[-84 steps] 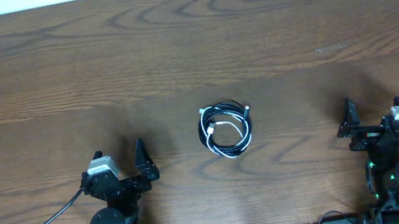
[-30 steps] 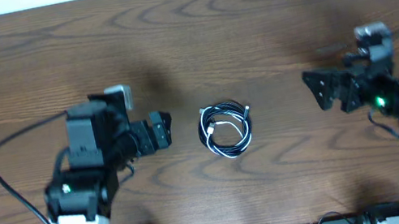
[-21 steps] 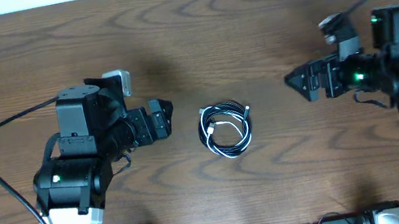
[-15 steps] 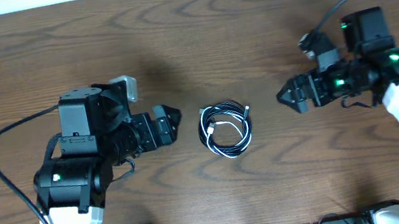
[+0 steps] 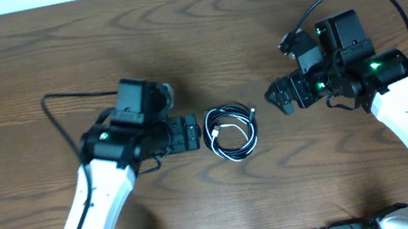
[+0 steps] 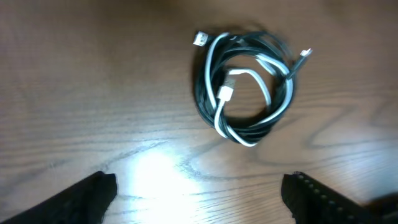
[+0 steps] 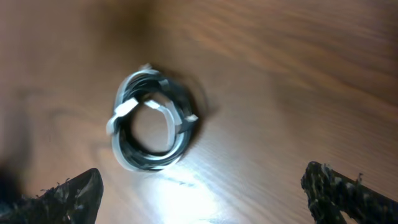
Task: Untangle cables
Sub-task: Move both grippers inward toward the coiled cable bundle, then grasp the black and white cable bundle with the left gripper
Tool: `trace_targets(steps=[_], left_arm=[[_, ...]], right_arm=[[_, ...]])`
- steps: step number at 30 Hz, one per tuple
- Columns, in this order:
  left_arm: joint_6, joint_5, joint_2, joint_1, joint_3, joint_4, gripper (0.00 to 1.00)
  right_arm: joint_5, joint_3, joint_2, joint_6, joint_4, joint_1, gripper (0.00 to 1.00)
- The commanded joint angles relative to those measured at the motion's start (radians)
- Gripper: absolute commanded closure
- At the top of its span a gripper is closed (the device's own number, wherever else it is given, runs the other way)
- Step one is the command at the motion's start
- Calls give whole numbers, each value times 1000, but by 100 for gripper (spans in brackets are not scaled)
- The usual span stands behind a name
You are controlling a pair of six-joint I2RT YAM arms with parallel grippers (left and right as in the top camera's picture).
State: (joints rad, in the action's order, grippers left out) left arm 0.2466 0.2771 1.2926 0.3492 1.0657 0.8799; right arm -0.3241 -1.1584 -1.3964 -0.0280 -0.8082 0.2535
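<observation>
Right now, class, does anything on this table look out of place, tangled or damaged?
Nothing spilled or broken. The only oddity is the cables: black and white strands wound into one coil, plug ends poking out, lying between the left claw and right claw.

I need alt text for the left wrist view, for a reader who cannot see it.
A small coil of black and white cables lies on a brown wooden table, small plug ends sticking out at its top. The two dark fingertips of the left gripper show at the bottom corners, wide apart, not touching the coil.
</observation>
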Motion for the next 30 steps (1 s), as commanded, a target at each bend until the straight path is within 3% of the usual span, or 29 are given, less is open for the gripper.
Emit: trace_targets(steps=[1,8,13,19,30], left_arm=[[68,-57,66,43,-6,-21,17],[163,-17,183,177,-6,-137,21],[251,-71,233,247,-6,-187,31],[282,-250,298,325,-8,-190,31],[303,-393,346,348,-15,-194,31]], right_arm=[[225,-12,5,130,11,1,1],[332,-12,4,175,27,1,1],[341,-10,3,174,26,-5,1],[340,-10,3,174,19,-4,1],[340,-9,3,174,10,-3,1]])
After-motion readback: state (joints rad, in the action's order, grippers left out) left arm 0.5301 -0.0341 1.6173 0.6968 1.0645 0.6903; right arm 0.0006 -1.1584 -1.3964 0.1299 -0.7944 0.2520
